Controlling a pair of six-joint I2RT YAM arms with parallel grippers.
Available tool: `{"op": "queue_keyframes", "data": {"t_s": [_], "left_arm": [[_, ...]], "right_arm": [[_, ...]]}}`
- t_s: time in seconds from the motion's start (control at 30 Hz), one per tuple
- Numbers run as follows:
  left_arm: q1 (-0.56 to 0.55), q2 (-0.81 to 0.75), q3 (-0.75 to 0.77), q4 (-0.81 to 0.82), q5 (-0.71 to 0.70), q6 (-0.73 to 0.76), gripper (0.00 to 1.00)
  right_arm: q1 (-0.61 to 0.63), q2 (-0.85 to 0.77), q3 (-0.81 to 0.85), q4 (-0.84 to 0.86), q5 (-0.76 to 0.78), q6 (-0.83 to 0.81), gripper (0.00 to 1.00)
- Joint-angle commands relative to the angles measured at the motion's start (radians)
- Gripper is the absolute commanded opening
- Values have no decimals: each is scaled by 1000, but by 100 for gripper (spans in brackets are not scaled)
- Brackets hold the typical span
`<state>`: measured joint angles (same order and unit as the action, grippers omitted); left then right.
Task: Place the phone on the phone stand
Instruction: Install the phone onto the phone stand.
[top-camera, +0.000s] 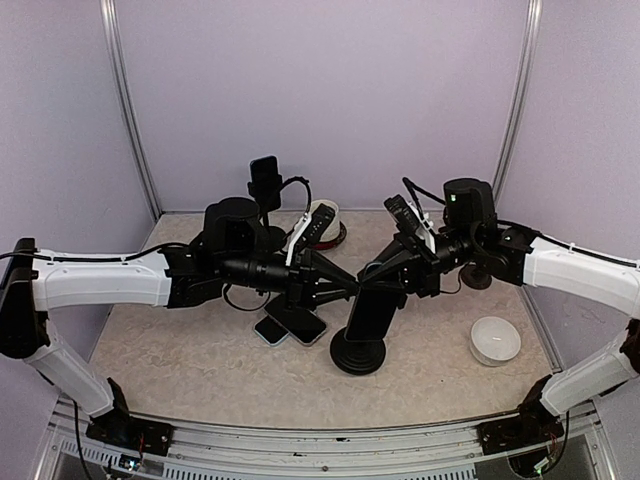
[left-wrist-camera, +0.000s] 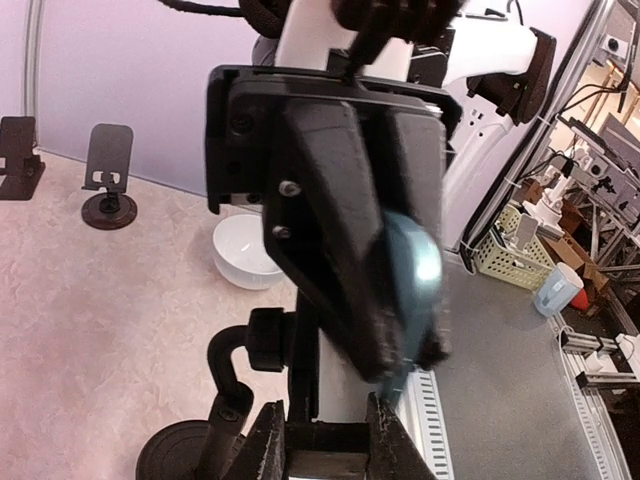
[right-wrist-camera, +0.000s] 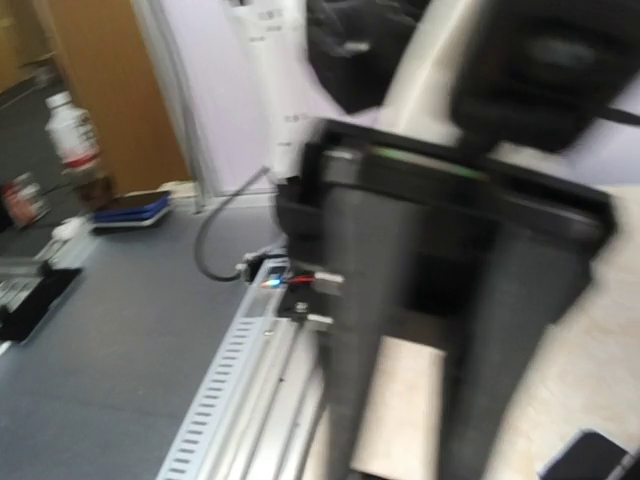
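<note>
Lavender walls box in a beige speckled table (top-camera: 180, 350). At centre is the phone (top-camera: 371, 314), dark and tilted, its lower end at the head of the phone stand (top-camera: 358, 353), whose round base sits on the table toward the front. From above it can't be told whether the phone is fully seated in the cradle.

Both arms meet over its upper end. Left gripper (top-camera: 347, 286) comes in from the left w/ fingers drawn close. Its wrist view shows a pale-blue edge pinched between the right gripper's fingers, prob. the phone's rim, right above the stand's cradle. Right gripper (top-camera: 392, 277) sits beside the phone's top-right. Its own cam is too blurred to read, but the fingers it shows are apart.

Step in hand, by the look of it, is seating the phone on the stand, late in the task. Next move prob. needs the bottom edge settled on the lip, then a gentle release so nothing tips.

Farther out, two spare phones (top-camera: 295, 323) lie flat just left of the stand, a white bowl (top-camera: 496, 340) sits to the right, and a second stand (top-camera: 265, 182) is at the back.
</note>
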<state>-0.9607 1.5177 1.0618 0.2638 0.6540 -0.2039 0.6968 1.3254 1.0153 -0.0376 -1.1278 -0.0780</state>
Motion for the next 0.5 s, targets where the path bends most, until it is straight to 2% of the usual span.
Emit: {"op": "queue_keyframes", "data": {"t_s": [0.0,0.47], "left_arm": [[2,-124,23,90,108,14,0],[2,-135,20,63,80,37,0]], "right_arm": [[-88,-17,-37,-135,77,-16,0],[-121,-6,-46,-158,86,-22,0]]}}
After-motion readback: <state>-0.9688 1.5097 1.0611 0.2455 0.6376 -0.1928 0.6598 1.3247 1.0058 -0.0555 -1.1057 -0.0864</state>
